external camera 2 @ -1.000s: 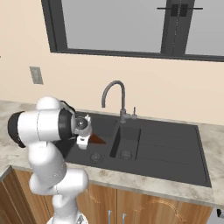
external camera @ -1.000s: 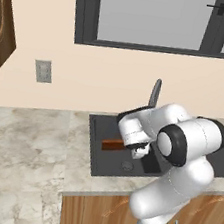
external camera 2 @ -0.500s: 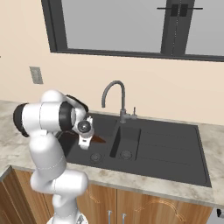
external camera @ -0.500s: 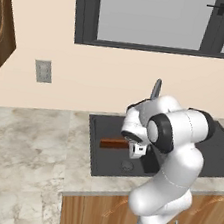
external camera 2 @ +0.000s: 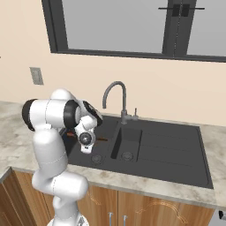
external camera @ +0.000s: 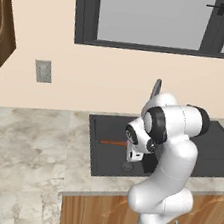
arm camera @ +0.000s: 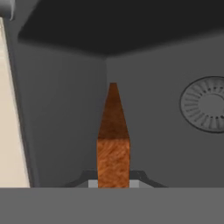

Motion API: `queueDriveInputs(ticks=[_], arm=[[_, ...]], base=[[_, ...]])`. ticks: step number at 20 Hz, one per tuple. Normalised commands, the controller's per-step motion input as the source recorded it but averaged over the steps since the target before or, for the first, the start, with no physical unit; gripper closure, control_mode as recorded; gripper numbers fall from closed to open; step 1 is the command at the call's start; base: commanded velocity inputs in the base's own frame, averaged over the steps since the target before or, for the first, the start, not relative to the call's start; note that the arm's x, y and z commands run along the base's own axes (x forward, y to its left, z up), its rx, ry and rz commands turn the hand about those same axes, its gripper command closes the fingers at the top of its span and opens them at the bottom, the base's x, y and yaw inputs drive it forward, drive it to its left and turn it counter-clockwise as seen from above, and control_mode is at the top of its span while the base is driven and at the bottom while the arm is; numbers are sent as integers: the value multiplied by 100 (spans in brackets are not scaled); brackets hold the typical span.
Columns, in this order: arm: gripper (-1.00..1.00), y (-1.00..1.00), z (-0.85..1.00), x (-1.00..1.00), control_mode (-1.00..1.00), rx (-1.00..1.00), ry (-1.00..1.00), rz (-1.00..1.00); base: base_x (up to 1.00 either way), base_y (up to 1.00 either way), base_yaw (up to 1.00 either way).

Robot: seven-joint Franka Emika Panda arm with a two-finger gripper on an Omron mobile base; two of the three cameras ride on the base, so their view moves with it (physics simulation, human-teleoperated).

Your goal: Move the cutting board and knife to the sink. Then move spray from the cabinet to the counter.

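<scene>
— Claw [arm camera: 113, 183] first: where is it, and what is in it?

— Low in the frame of the hand view, clenched on the cutting board [arm camera: 113, 144]. The board runs straight out from between the jaws toward the middle of the frame, seen edge-on, so it looks like a narrow strip tapering away.

— And in the base views?

— In the left base view the board [external camera: 113, 142] shows as a thin reddish-brown line just left of centre, sticking out leftward from the white wrist, over the sink [external camera: 102, 158]. In the right base view the claw [external camera 2: 86, 140] hangs left of centre over the basin [external camera 2: 172, 154], with a sliver of board beside it.

— Is the board touching the bottom of the sink?

— Cannot tell.

— Materials?

— Board is reddish-brown wood with visible grain, flat and rectangular. Sink is dark grey, smooth, with a round ribbed drain [arm camera: 205, 104] at the right of the hand view. A curved silver faucet [external camera 2: 115, 98] rises behind it. The table [external camera: 24, 142] is beige-and-grey marbled stone over a wooden base.
</scene>
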Motion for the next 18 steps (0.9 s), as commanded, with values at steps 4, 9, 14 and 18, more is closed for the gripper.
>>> queueDriveInputs(ticks=[4, 9, 14, 18], arm=[[100, 0, -33, 20, -100, 0, 0, 0], [100, 0, -21, 22, -100, 0, 1, -1], [100, 2, -13, 17, -100, 0, 7, -3], [-100, 5, -3, 16, -100, 0, 10, -5]], base=[[0, 0, 0], [0, 0, 0], [0, 0, 0], [0, 0, 0]])
